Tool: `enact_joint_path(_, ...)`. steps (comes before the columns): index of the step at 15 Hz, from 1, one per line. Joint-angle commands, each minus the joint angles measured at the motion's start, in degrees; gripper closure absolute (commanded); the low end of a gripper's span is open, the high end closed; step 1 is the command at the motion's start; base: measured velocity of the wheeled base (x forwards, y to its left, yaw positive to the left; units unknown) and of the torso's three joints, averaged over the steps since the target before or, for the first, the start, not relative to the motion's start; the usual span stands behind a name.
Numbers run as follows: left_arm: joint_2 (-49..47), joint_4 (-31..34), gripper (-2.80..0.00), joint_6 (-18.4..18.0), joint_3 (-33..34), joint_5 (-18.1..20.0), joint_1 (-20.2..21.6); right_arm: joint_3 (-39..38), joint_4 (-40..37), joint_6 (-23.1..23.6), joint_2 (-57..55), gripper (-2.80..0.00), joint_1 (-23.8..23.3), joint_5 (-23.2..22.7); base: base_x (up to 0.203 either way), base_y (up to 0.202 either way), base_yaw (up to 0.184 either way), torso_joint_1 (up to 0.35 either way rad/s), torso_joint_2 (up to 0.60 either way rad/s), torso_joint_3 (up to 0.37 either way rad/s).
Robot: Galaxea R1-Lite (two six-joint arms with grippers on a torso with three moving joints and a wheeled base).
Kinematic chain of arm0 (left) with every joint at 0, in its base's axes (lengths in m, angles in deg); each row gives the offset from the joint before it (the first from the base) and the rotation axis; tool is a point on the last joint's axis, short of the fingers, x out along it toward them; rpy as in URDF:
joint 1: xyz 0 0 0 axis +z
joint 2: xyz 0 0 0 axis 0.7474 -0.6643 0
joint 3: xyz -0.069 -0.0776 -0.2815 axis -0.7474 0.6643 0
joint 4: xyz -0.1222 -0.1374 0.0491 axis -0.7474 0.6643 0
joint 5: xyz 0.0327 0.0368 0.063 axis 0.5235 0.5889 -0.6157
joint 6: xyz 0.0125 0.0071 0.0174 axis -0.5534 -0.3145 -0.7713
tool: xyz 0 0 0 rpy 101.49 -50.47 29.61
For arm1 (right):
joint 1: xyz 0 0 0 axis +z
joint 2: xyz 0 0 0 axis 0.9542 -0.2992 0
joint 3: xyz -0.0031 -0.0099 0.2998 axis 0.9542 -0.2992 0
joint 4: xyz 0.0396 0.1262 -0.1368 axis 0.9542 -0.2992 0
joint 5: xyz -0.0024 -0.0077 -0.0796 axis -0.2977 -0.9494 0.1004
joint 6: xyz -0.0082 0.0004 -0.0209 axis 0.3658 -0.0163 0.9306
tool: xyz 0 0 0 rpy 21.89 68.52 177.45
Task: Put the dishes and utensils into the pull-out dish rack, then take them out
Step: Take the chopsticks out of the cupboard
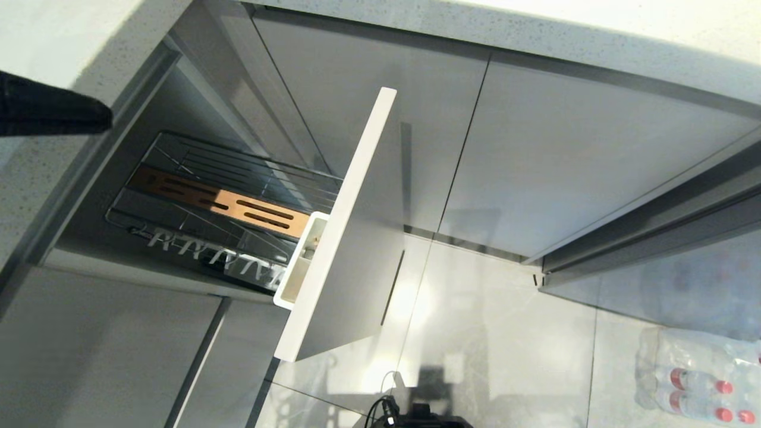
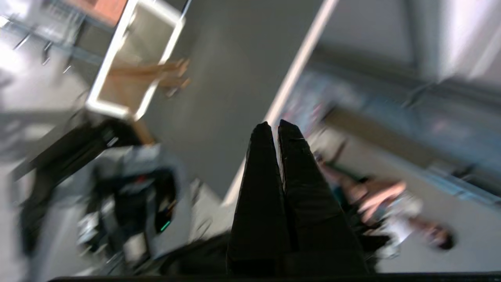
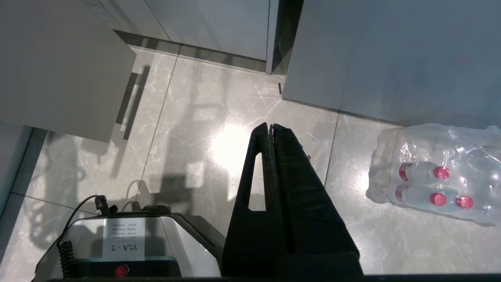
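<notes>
Rack (image 1: 226, 205) is being shown pulled out at nine o'clock, chopsticks (image 2: 156, 72) leaning in its white cup (image 2: 135, 58). Left gripper (image 2: 274, 127) and right gripper (image 3: 271, 127) are being held closed, empty. Label "VLA - 9" (image 3: 123, 247) is being read on the base.

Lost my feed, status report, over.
Left pincer shut, empty. Right pincer shut, parked over floor. Dish rack pulled out, chopsticks in utensil cup. Nothing blocking.

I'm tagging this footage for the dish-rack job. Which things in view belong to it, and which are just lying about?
Job:
pull-out dish rack, drawn out
utensil cup
chopsticks in the cup
left gripper, shut, empty

Lying about:
pack of water bottles on the floor
</notes>
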Motion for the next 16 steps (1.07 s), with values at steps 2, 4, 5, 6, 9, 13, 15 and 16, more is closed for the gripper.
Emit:
enact_joint_path(2, -4.07, 4.29, 0.00, -3.25, 0.04, -7.58, -4.37, 0.00, 0.03, -0.08, -0.01, 0.00, 0.01, 0.06, 0.000, 0.000, 0.000, 0.000, 0.00, 0.000)
enact_joint_path(4, -6.31, 6.12, 0.00, -3.60, 0.29, -13.32, -8.17, 0.00, 0.02, -0.01, 0.00, 0.00, 0.01, 0.06, 0.000, 0.000, 0.000, 0.000, 0.00, 0.000)
enact_joint_path(5, -7.79, 7.66, 0.00, -3.59, 0.32, -15.49, -9.90, 0.00, 0.03, -0.04, -0.04, 0.00, 0.01, 0.00, 0.000, 0.000, 0.000, 0.000, 0.00, 0.000)
enact_joint_path(6, -9.20, 9.13, 0.00, -3.35, 0.33, -17.34, -11.41, 0.00, 0.04, -0.01, -0.02, 0.00, 0.01, 0.06, 0.000, 0.000, 0.000, 0.000, 0.00, 0.000)
enact_joint_path(9, -14.90, 10.85, 0.00, -0.32, 0.33, -21.14, -14.58, 0.00, -0.01, -0.01, 0.00, 0.00, 0.01, -0.01, 0.000, 0.000, 0.000, 0.000, 0.00, 0.000)
enact_joint_path(13, -21.81, 11.23, 0.00, 6.77, -0.37, -23.24, -18.72, 0.00, 0.04, -0.01, 0.00, 0.00, 0.01, 0.04, 0.000, 0.000, 0.000, 0.000, 0.00, 0.000)
enact_joint_path(15, -25.05, 11.44, 0.00, 9.42, -0.60, -25.80, -20.06, 0.00, 0.04, -0.06, -0.01, 0.00, 0.01, 0.05, 0.000, 0.000, 0.000, 0.000, 0.00, 0.000)
enact_joint_path(16, -26.14, 11.54, 0.00, 9.98, -0.56, -26.73, -20.43, 0.00, 0.03, -0.01, 0.00, 0.00, 0.01, 0.06, 0.000, 0.000, 0.000, 0.000, 0.00, 0.000)
